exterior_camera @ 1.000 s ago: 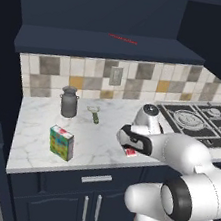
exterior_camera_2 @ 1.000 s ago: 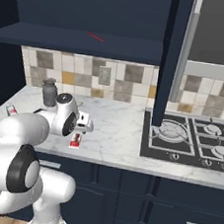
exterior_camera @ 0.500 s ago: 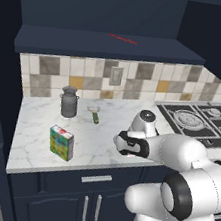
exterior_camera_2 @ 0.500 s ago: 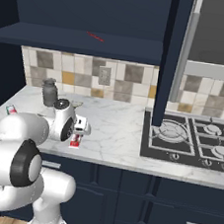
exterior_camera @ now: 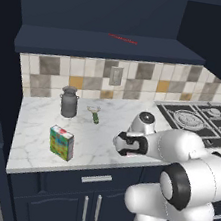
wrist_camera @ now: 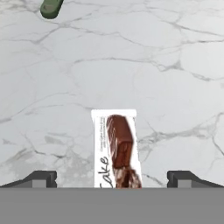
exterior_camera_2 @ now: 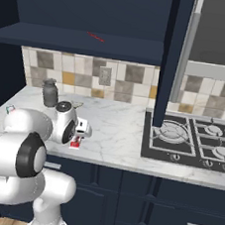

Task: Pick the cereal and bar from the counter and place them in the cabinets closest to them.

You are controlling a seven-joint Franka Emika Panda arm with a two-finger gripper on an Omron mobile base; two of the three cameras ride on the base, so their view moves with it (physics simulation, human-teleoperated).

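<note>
— While the bar (wrist_camera: 116, 148) lies flat on the worktop (wrist_camera: 175, 65), look how it sits in the hand view: its long axis runs straight up the picture, and its near end dips under the bottom edge, right between the two fingertips (wrist_camera: 40, 178).

— So the hand (wrist_camera: 112, 179) is directly over it?

— That's my reading. One dark tip stands well off to each long side of the wrapper, with bare marble showing in both gaps. The jaws are spread wide and hold nothing.

— And the closing line?

— It crosses the bar's short width, which is what a pinch on a thin flat packet wants. I'd say the hand only needs to drop straight down; no turn looks necessary.

— Where is that on the worktop itself?

— From the right base view, the bar (exterior_camera_2: 74, 143) shows as a small red-and-white scrap near the front edge, just beneath the hand (exterior_camera_2: 82, 129), left of the hob.

— And the cereal?

— The cereal (exterior_camera: 61, 142) stands upright well away towards the left end in the left base view, in front of the grey jug (exterior_camera: 69, 102). The hand (exterior_camera: 127, 144) is far nearer the bar, so the bar looks like the one in hand.

— Any risk?

— The wrapper is thin; tips that stop short of the marble could close over it and miss.
</note>
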